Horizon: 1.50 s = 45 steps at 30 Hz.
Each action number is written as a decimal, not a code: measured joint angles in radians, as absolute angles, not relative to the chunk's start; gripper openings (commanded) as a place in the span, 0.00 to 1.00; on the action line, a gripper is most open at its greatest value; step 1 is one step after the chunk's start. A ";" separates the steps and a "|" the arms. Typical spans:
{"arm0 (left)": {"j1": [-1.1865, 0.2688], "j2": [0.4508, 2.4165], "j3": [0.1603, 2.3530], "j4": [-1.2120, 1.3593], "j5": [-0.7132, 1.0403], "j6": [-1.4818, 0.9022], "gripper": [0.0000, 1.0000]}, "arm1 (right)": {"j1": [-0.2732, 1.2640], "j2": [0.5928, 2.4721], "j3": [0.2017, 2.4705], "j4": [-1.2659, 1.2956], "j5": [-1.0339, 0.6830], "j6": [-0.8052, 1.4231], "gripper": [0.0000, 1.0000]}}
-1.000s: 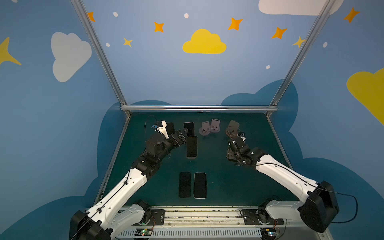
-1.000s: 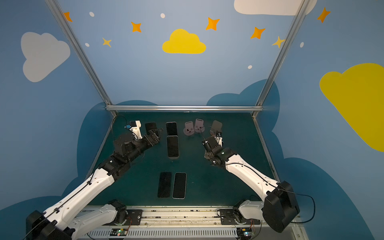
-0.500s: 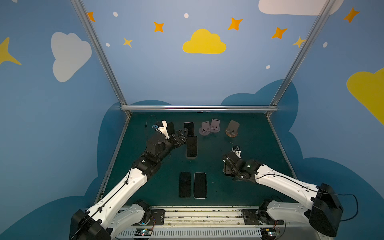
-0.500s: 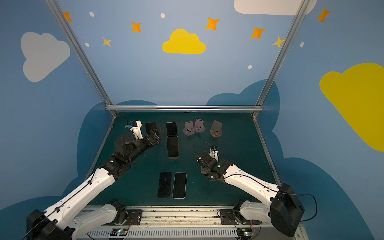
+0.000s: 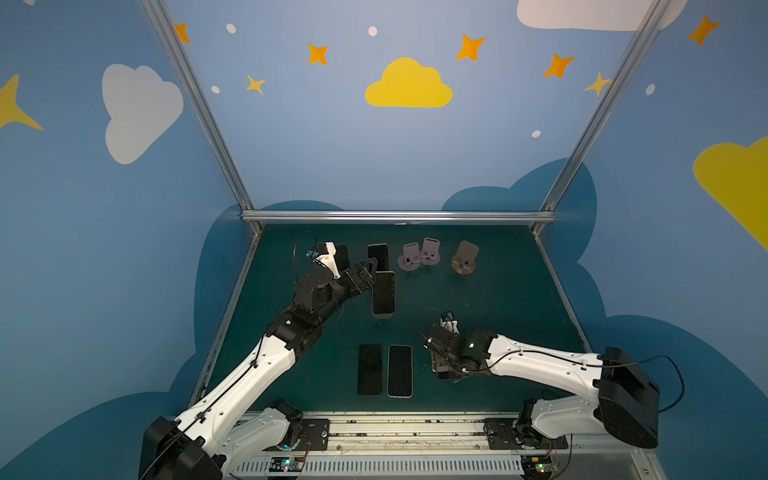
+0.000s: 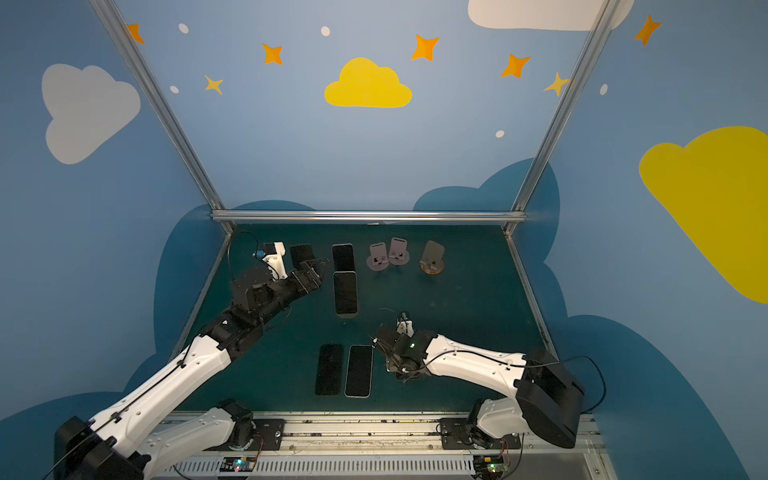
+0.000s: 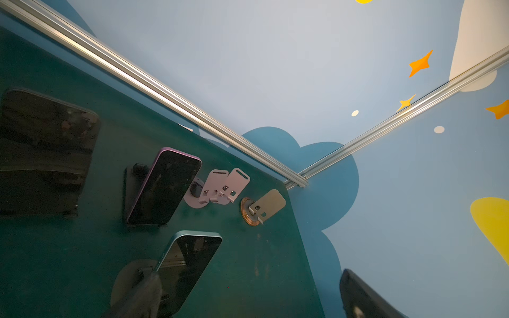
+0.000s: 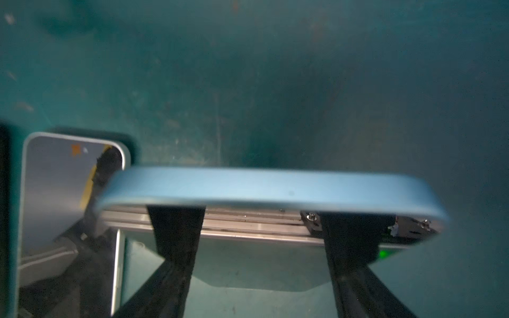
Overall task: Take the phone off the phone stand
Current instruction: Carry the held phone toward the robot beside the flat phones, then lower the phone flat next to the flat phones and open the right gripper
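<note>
Green table (image 5: 498, 299): blue phone (image 8: 275, 187) held low over it, well apart from bronze-based stand (image 5: 464, 259).
Left gripper (image 5: 368, 274) spread wide, empty, beside propped phone (image 5: 383, 293) at rear. Right gripper (image 8: 261, 220) clamped across blue phone's edges, just beside flat phone (image 8: 68, 192).

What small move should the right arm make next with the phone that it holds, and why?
Probably lower it and lay it flat, then open. The right gripper has its fingers closed on the light blue-edged phone, low over a bare part of the dark green table, beside the white-rimmed phone that lies flat.
</note>
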State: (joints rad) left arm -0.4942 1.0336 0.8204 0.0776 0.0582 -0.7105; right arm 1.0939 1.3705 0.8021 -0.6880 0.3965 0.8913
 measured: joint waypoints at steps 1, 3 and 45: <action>-0.494 1.034 0.820 0.078 0.058 -0.710 1.00 | 1.101 1.374 0.804 -0.690 0.393 0.894 0.65; -0.496 1.034 0.820 0.078 0.058 -0.710 1.00 | 1.111 1.377 0.810 -0.694 0.375 0.902 0.65; -0.525 1.034 0.809 0.078 0.044 -0.702 1.00 | 0.977 1.806 1.148 -0.929 -0.084 0.647 0.69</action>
State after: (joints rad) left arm -0.5247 1.0344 0.8093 0.0780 0.0441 -0.7025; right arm 0.9768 1.8057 1.1484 -0.9291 -0.0837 0.6468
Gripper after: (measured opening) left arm 0.999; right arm 0.730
